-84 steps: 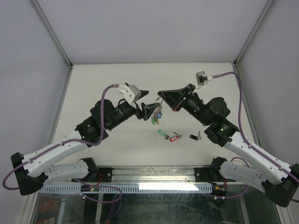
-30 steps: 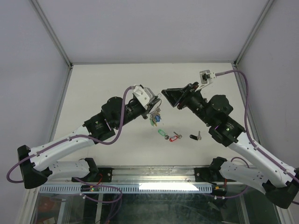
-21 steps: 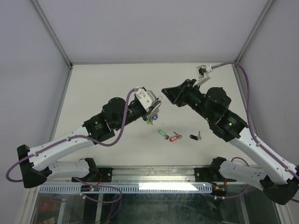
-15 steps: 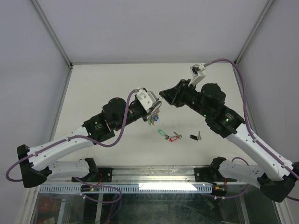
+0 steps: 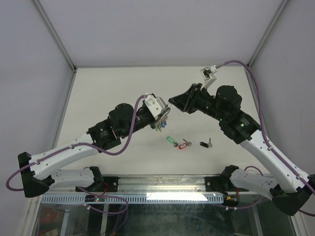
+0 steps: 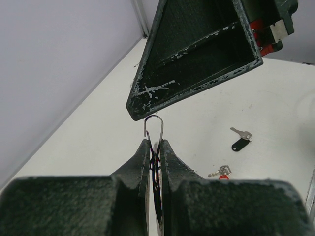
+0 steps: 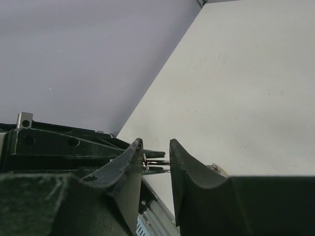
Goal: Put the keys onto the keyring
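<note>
My left gripper is shut on the keyring, whose thin wire loop sticks out past the fingertips; tagged keys hang below it. My right gripper meets it tip to tip, jaws a finger's width apart, with the ring's wire crossing the gap. I cannot tell whether both pads touch the wire. Three loose keys lie on the table: green tag, red tag, black tag.
Both arms reach over the middle of the white table. Grey walls with metal posts close in the left, back and right sides. A metal rail runs along the near edge between the arm bases.
The left gripper carried the keyring a little right and closed on it. The right gripper swung in towards it and opened its jaws a little around the ring's tip. The three loose keys have not moved.
</note>
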You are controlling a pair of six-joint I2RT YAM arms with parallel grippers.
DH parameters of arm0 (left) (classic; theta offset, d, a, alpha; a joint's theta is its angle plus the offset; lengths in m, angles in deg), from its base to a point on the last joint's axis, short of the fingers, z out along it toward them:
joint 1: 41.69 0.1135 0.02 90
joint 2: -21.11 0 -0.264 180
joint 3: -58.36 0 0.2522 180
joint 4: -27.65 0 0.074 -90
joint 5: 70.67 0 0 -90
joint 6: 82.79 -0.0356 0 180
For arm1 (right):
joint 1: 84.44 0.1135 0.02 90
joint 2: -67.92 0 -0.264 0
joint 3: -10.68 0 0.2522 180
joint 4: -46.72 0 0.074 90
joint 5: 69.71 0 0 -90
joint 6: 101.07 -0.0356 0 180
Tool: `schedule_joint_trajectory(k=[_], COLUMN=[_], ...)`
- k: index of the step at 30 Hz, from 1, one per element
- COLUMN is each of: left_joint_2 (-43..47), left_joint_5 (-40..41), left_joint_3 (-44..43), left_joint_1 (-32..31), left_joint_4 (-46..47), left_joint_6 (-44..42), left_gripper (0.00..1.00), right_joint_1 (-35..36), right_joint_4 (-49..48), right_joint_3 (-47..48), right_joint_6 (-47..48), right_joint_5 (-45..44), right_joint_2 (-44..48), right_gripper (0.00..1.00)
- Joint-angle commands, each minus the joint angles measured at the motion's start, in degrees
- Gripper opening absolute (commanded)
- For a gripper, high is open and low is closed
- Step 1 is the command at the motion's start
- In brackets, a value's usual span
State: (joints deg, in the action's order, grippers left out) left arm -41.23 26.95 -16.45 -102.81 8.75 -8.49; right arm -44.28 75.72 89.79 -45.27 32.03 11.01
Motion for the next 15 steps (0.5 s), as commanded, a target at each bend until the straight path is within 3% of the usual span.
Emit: schedule_joint_trajectory(k=[1,15], left_joint_2=[1.4,1.2], left_joint_5=[0.8,1.0], left_joint_3=[-2.8,-2.7], left_joint_1=[-0.6,-0.7], left_joint_4=[3.8,3.9], left_joint_6=[-0.1,0.1], left_gripper=[0.00,0.00], right_joint_1=[-0.7,-1.7], right_joint_4=[-3.5,-4.8], right_joint_3=[0.6,-0.1], right_joint_6=[-0.6,-1.7], right_joint_5=[4.4,8.1], right_joint_2=[1.7,0.8], right_gripper=[0.31,0.25])
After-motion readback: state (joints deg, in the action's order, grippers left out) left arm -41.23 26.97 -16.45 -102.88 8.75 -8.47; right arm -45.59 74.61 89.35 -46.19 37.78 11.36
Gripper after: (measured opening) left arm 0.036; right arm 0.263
